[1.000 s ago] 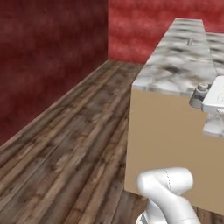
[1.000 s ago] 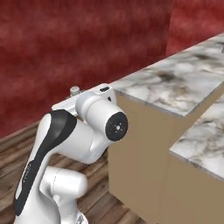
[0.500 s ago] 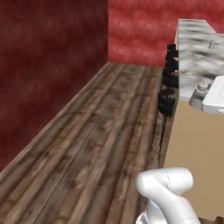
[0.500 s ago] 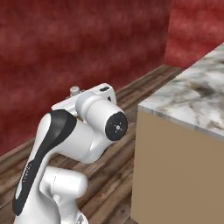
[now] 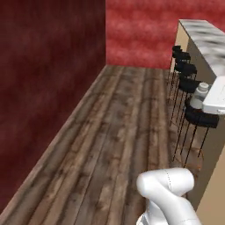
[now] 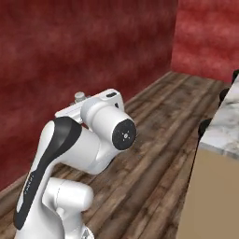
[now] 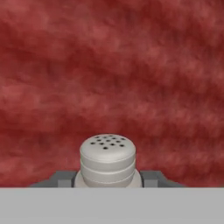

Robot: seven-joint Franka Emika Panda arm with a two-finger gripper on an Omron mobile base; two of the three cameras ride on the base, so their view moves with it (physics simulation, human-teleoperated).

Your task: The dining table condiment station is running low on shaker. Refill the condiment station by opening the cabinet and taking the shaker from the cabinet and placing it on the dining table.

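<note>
Left base cam: behind the arm, looks forward and down along the wood floor (image 5: 110, 132) toward the red wall (image 5: 140, 30); black stools (image 5: 193, 96) and the marble bench (image 5: 211, 39) run down its right edge. Right base cam: close behind the arm's shoulder, same floor, red wall and bench corner (image 6: 224, 135) from the other side. Hand cam: tight on the shaker (image 7: 107, 159), facing the red wall.

Matt grey metal-look cap with small dark holes on the shaker (image 7: 107, 161). Glossy grey-white veined marble on top of the dining table (image 5: 210, 40), plain tan wood on its sides. Dark, worn wood planks for the floor (image 5: 118, 132). Rough, mottled red walls (image 6: 84, 56). Black stools (image 5: 200, 118) on thin legs.
</note>
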